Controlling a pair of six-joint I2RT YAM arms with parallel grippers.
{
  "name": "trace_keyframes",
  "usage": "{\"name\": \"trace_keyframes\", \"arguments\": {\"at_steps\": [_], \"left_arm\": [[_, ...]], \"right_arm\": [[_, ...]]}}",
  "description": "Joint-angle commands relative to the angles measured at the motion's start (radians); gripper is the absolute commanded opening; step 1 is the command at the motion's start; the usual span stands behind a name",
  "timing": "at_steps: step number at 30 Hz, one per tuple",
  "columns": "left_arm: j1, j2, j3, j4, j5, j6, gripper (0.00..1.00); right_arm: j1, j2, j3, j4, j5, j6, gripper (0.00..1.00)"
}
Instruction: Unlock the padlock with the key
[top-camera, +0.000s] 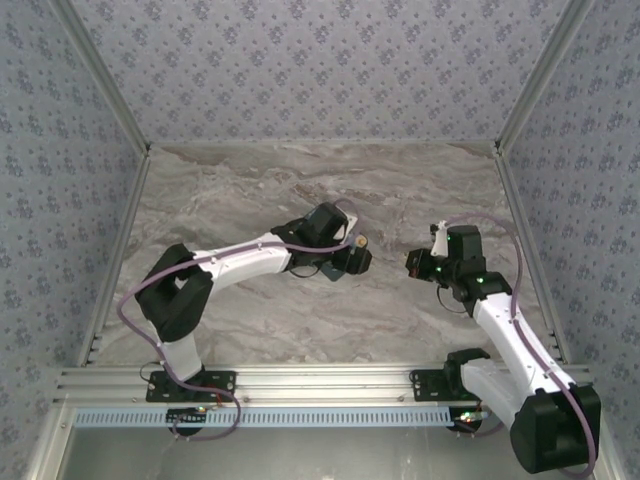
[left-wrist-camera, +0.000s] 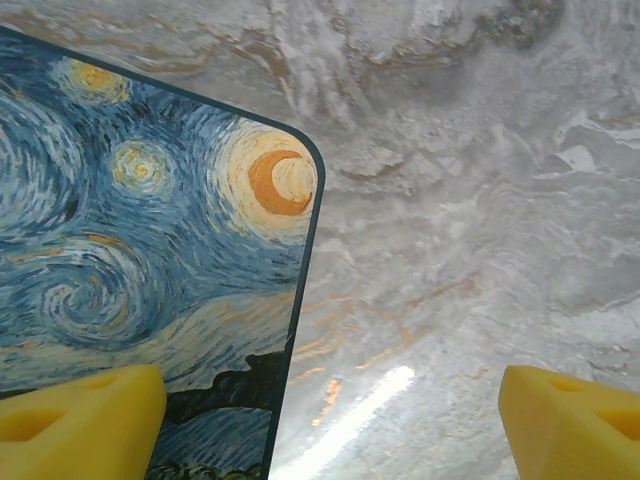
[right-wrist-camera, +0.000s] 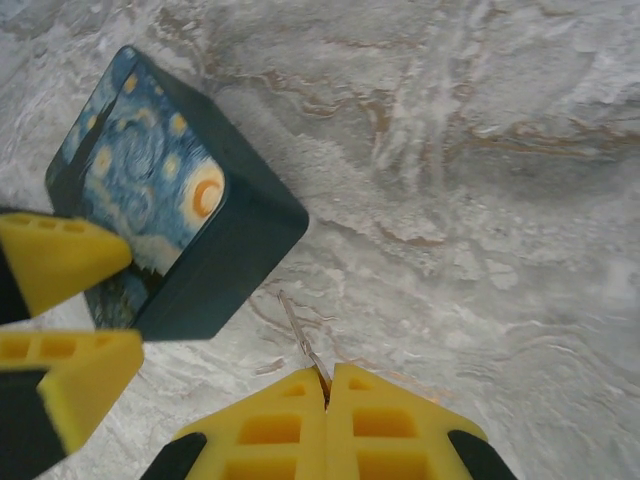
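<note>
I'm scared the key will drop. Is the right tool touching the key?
Touching. The right wrist view shows the right tool pinched shut on the key, whose thin silvery shaft sticks out from the closed tip.

- The left arm (top-camera: 240, 262) is rising from its base at the near left, bending sharply at the elbow, and holding its forearm stretched out to the right.
- The left gripper (top-camera: 357, 258) is pointing downward, its yellow fingers (left-wrist-camera: 80, 415) standing wide apart; in the right wrist view these fingers are showing at the left edge with a clear gap between them.
- The right arm (top-camera: 510, 340) is slanting from its near-right base away and to the left, its wrist turning toward the left arm.
- The right gripper (right-wrist-camera: 327, 380) is pressing its yellow fingers together, pinching the thin silvery shaft of the key (right-wrist-camera: 298, 325) at the tips.
- The two grippers are facing each other, near but apart.
</note>
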Motion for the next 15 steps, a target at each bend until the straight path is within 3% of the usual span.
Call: {"name": "trace_keyframes", "arguments": {"at_steps": [1, 15], "left_arm": [[-0.035, 0.012, -0.017, -0.028, 0.023, -0.06, 0.87], [-0.042, 0.144, 0.146, 0.003, 0.079, -0.023, 0.87]], "right_arm": [[-0.041, -0.012, -0.006, -0.057, -0.037, 0.013, 0.0], [-0.094, -0.025, -0.027, -0.024, -0.114, 0.026, 0.0]]}}
